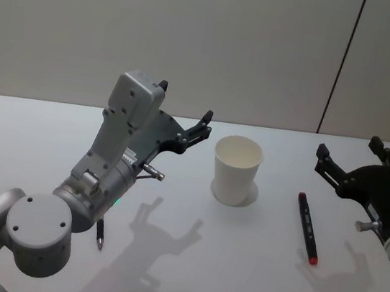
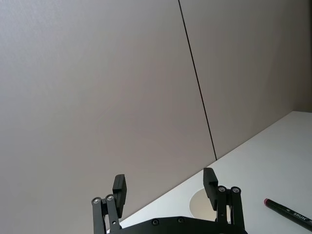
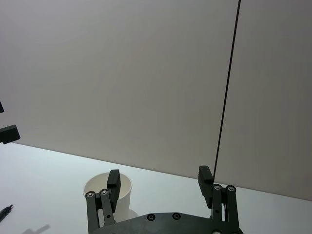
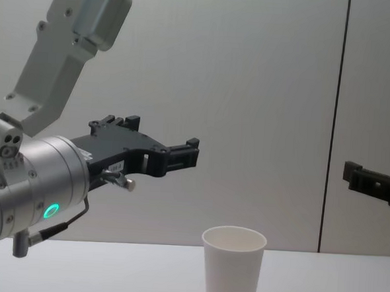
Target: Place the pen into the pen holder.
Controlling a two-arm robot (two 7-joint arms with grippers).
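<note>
1. right gripper (image 1: 350, 146): hangs above the table (image 1: 36, 138) at the right side, fingers spread wide, nothing between them.
2. left gripper (image 1: 185, 100): raised at the left of the pen holder (image 1: 235, 172), fingers also spread and empty. looks idle, and it points toward the wall.
3. pen (image 1: 307, 227): dark barrel with red ends, lying flat on the table to the right of the pen holder. it is apart from the holder and sits just in front of and below the right gripper.
4. pen holder: white paper cup, upright, mouth open, seems empty, mid table between the two grippers.
5. step in hand (judgement): reach for the pen, with no grasp yet. the right arm is the closer one.
6. how to do it well: come down with the fingers straddling the barrel crosswise, near its middle, so it won't swing when lifted. close fully before lifting, since the barrel is thin and flat on the table. then tip the pen upright over the cup mouth and let go low, because the light cup could tip.
7. around: a short dark stick-like thing (image 1: 100, 234) lies on the table under the left arm, maybe a second pen, can't tell.
8. in the way: nothing lies between the right gripper and the pen. the left gripper is close to the cup rim, so keep the drop path on the right side.
</note>
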